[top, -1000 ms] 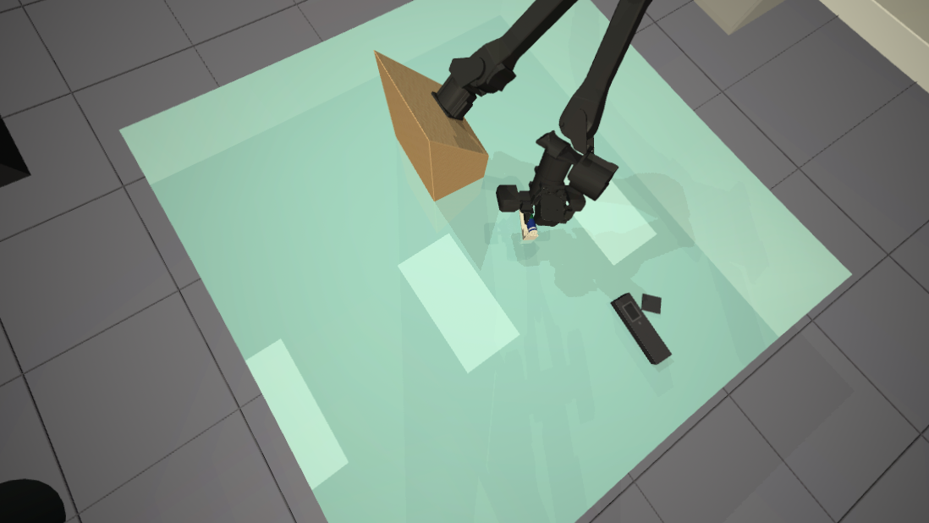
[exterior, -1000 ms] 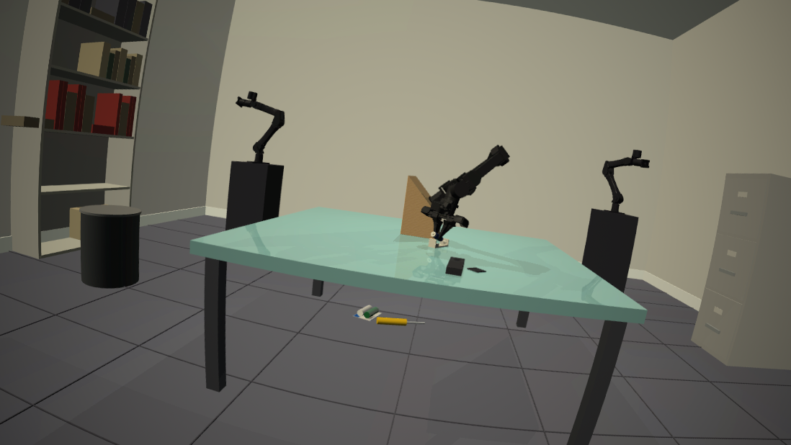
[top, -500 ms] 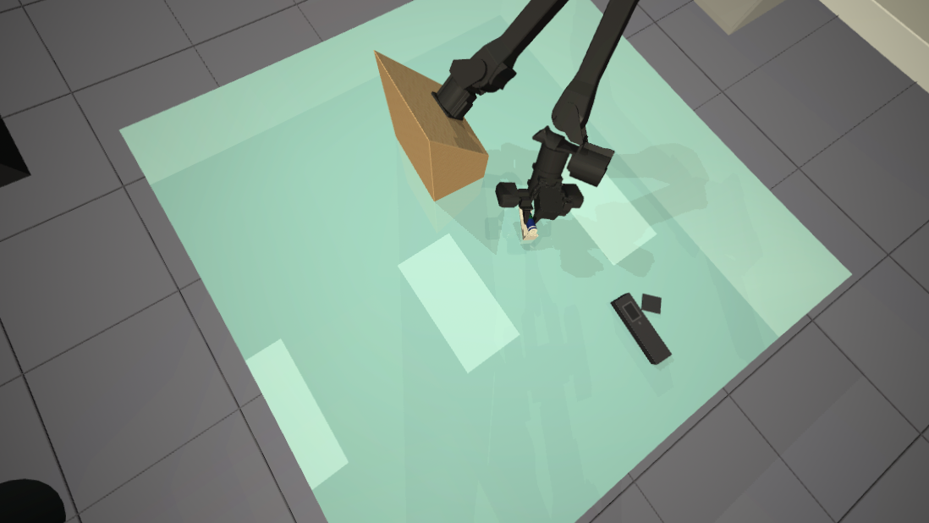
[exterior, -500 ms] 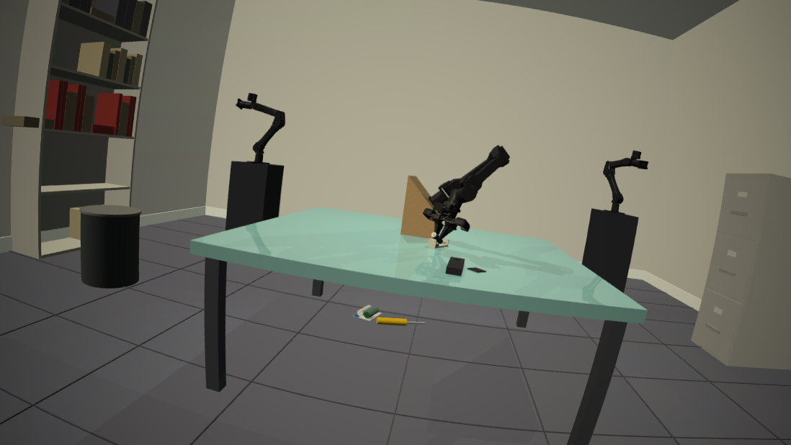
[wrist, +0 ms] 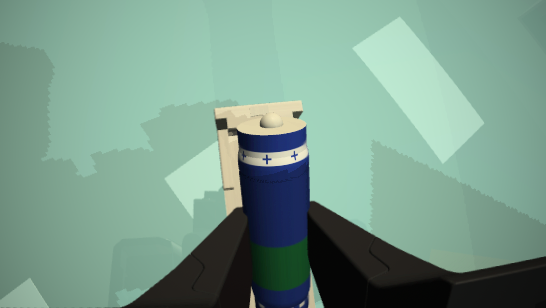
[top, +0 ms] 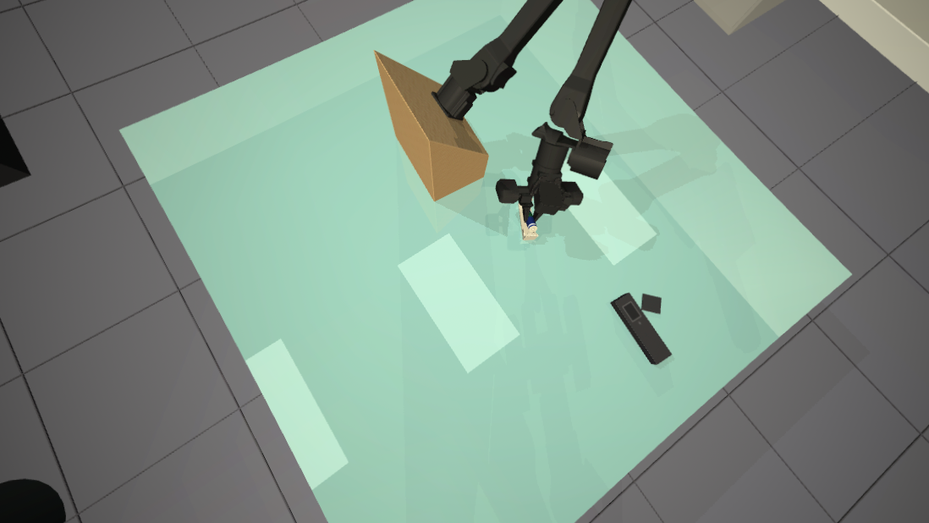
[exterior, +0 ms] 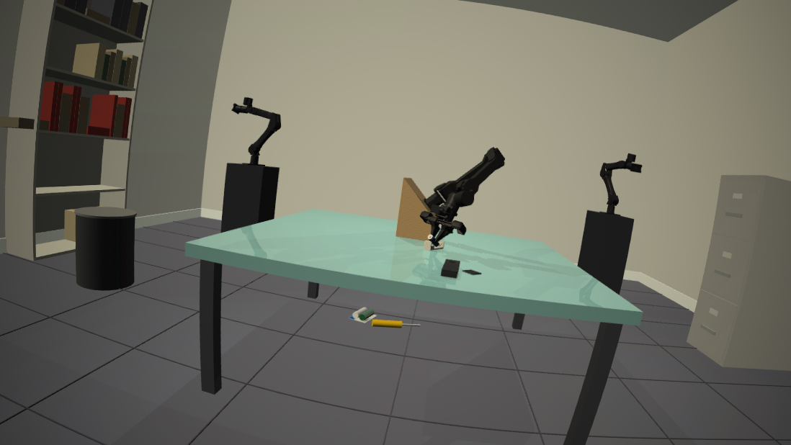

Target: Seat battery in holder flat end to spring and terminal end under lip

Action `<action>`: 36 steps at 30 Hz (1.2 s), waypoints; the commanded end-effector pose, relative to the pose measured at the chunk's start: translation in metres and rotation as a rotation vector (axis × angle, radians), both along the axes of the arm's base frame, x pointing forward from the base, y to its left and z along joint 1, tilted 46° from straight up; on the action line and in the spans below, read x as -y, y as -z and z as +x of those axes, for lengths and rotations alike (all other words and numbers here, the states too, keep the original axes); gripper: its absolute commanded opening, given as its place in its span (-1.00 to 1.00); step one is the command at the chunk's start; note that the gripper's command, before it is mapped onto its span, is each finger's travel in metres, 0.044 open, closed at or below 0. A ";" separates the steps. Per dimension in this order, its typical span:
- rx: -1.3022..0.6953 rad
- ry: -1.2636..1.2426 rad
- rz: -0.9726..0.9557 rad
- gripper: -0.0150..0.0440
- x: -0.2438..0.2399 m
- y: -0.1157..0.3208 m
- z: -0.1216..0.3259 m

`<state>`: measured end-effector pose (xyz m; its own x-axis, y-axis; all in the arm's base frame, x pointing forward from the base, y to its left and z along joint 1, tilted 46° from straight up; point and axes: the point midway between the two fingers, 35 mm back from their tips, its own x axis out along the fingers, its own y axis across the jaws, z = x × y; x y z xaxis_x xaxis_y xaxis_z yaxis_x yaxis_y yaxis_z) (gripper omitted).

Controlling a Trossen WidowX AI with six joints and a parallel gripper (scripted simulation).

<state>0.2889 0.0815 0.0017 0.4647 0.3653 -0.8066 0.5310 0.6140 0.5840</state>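
Observation:
The battery [wrist: 275, 210] [top: 531, 223] is blue with a green band, a plus-marked white ring and a pale terminal nub. My gripper [wrist: 275, 216] is shut on it, a finger on each side. The terminal end points away from the wrist camera's near side. The cream holder [wrist: 227, 165] [top: 530, 237] [exterior: 427, 245] lies on the table below the battery. In the wrist view its lip end shows just beyond the terminal and its left wall shows beside the battery. The battery appears above the holder, not down in it. The spring end and the battery's flat end are hidden.
A brown wedge block [top: 454, 168] [exterior: 410, 215] stands behind and left of the gripper, with another dark arm part against it. A dark oblong device [top: 640, 327] [exterior: 450, 268] and a small dark square [top: 651, 303] [exterior: 471, 271] lie on the green table [top: 325, 260].

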 end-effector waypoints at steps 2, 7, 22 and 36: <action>0.004 0.002 0.000 -0.28 -0.003 -0.002 -0.005; 0.003 0.004 -0.003 -0.28 -0.005 -0.003 -0.009; -0.023 -0.020 -0.006 -0.28 -0.008 -0.003 -0.012; -0.079 -0.097 -0.004 -0.28 -0.008 0.001 -0.009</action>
<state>0.2817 0.0875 0.0046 0.3982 0.3865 -0.8319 0.5143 0.6569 0.5513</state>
